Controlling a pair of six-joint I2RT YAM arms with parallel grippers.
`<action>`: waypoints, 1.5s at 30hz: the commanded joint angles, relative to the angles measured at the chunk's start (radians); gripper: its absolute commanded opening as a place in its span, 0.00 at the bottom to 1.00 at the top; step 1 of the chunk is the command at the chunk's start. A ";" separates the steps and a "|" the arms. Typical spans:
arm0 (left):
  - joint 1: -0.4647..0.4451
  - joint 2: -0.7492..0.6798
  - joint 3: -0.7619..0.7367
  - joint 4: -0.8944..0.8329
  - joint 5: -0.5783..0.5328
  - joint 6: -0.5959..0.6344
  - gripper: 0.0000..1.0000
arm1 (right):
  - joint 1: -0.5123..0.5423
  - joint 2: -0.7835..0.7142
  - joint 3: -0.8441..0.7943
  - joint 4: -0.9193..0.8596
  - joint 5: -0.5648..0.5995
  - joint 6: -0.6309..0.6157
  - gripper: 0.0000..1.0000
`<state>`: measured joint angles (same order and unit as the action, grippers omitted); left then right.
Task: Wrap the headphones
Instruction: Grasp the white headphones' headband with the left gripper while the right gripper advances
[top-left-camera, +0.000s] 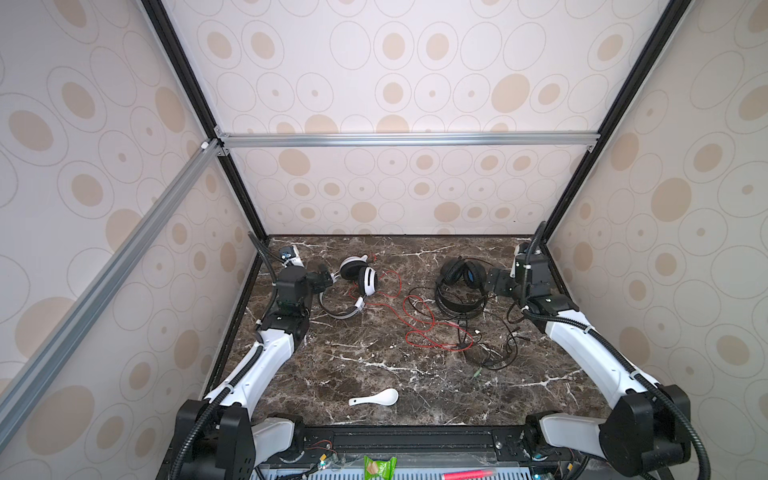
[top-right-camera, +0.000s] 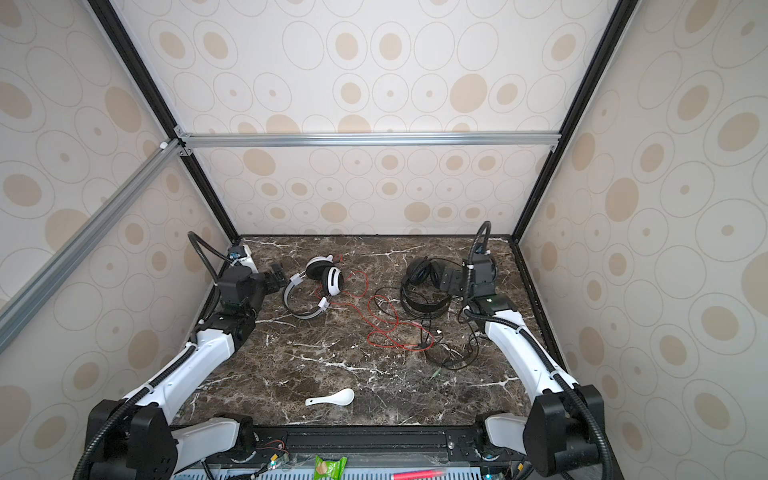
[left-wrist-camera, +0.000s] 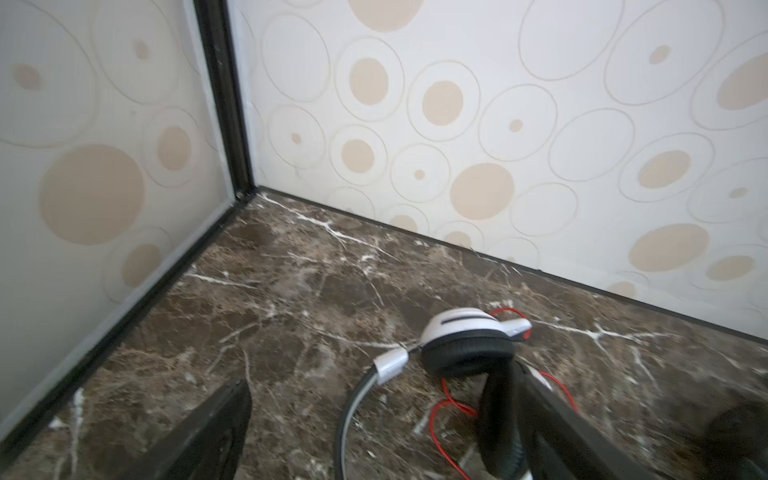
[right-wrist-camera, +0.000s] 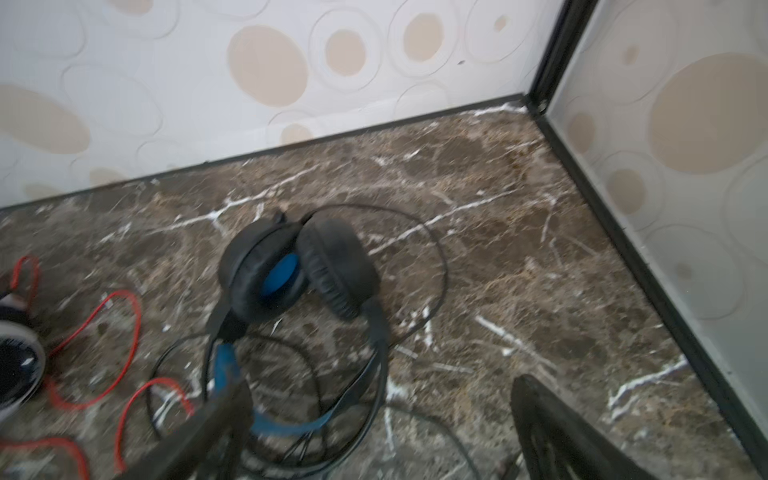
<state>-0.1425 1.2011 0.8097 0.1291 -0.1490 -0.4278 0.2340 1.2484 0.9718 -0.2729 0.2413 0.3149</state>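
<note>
Left gripper (top-left-camera: 330, 277): jaws spread, just beside the grey band of the white headphones (top-left-camera: 362, 281); contact cannot be told. Right gripper (top-left-camera: 491, 281): jaws spread, close against the black headphones (top-left-camera: 460, 277). Nearest the robot's base, a white spoon (top-left-camera: 376, 398) lies on the marble table (top-left-camera: 291, 374). At mid-table the red cord (top-left-camera: 419, 328) and black cord (top-left-camera: 494, 353) lie loose and overlapping. Both headsets rest toward the far wall, apart.

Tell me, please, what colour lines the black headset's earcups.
Blue lining, clearest in right wrist view.
</note>
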 joint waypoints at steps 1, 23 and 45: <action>-0.003 0.044 0.062 -0.334 0.149 -0.120 0.98 | 0.111 -0.018 0.035 -0.221 0.016 0.091 1.00; 0.058 0.562 0.283 -0.469 0.147 -0.224 0.90 | 0.398 0.253 0.304 -0.301 0.045 0.109 1.00; 0.058 0.650 0.340 -0.407 0.023 -0.167 0.07 | 0.397 0.088 0.402 -0.361 0.012 -0.065 0.99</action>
<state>-0.0895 1.8690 1.1221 -0.2771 -0.0795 -0.6250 0.6273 1.4090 1.3334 -0.5926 0.2638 0.3084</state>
